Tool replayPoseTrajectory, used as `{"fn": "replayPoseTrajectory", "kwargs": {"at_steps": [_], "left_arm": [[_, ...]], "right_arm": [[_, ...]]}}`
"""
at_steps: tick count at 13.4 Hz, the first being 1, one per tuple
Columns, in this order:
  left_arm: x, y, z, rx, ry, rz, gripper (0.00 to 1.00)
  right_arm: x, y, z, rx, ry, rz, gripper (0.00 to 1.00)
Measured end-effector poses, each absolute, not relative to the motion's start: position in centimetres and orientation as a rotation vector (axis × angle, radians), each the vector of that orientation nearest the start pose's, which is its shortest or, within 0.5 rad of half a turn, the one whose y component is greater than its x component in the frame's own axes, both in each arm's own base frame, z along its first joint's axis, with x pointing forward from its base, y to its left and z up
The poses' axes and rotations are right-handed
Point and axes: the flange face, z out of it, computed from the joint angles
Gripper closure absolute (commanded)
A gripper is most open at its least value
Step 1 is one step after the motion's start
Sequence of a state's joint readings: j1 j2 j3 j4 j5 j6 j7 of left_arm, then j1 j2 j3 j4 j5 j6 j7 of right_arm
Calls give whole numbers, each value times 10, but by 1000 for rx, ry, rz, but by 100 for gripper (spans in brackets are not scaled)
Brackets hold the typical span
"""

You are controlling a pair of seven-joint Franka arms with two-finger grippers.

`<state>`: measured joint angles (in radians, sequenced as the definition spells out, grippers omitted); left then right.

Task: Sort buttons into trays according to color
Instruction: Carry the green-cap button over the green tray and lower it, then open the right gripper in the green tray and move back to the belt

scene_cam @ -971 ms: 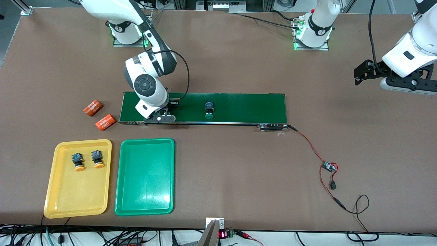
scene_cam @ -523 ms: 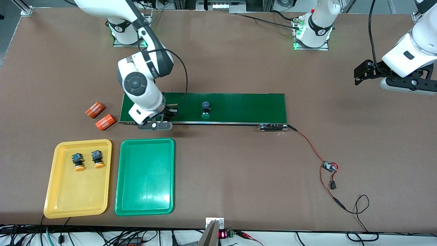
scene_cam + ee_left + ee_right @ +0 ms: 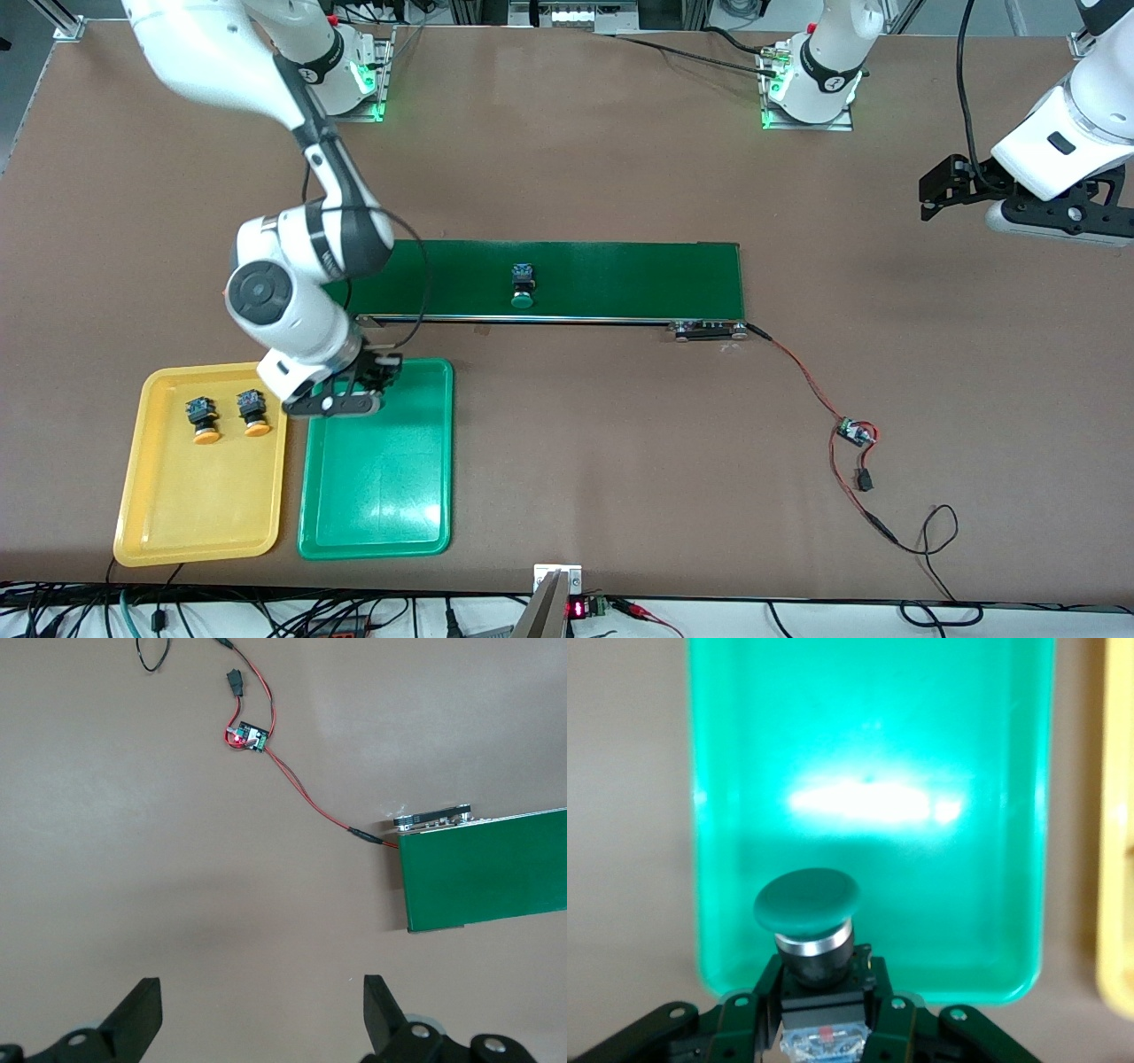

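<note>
My right gripper (image 3: 361, 383) is shut on a green-capped button (image 3: 808, 902) and holds it over the green tray's (image 3: 381, 496) edge nearest the belt. The tray (image 3: 868, 744) fills the right wrist view. A second green-capped button (image 3: 523, 285) lies on the dark-green conveyor belt (image 3: 620, 275). Two orange-capped buttons (image 3: 205, 418) (image 3: 254, 413) lie in the yellow tray (image 3: 195, 514), beside the green one. My left gripper (image 3: 939, 190) is open and empty, waiting above the table at the left arm's end; its fingers (image 3: 142, 1019) frame bare table.
A red-and-black wire (image 3: 797, 372) runs from the belt's motor end to a small circuit board (image 3: 855, 432); both show in the left wrist view (image 3: 248, 735). The right arm hides the table beside the belt's other end.
My right gripper has carried the green-capped button from the belt's end down to over the green tray. The other green-capped button has slid along the belt toward the right arm's end.
</note>
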<state>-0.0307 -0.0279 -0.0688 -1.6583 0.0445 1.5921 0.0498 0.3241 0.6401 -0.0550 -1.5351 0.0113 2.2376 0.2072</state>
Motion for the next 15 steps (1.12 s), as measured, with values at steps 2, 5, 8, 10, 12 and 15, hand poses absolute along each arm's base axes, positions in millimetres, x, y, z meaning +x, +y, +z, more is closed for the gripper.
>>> {"fn": "replayPoseTrajectory", "kwargs": {"at_steps": [2,5,8,10,12,15], "left_arm": [[543,-50,601,-3085,233,58,0],[543,-50,601,-3085,233,58,0],[543,-50,601,-3085,233,58,0],[543,-50,601,-3085,233,58,0],[543,-50,601,-3085,233,58,0],[543,-50,601,-3085,233,58,0]], "right_arm": [[699,173,261,-3162,-162,-99,88],[709,159,232,-3171,-198,-143,88],[713,154,202,-3165,-283,-209,66],[714,151,195,-3164,-327,-214,0],[719,145,201,-3162,-333,-234,0],[721,147,223,-3156,-320,-198,0]]}}
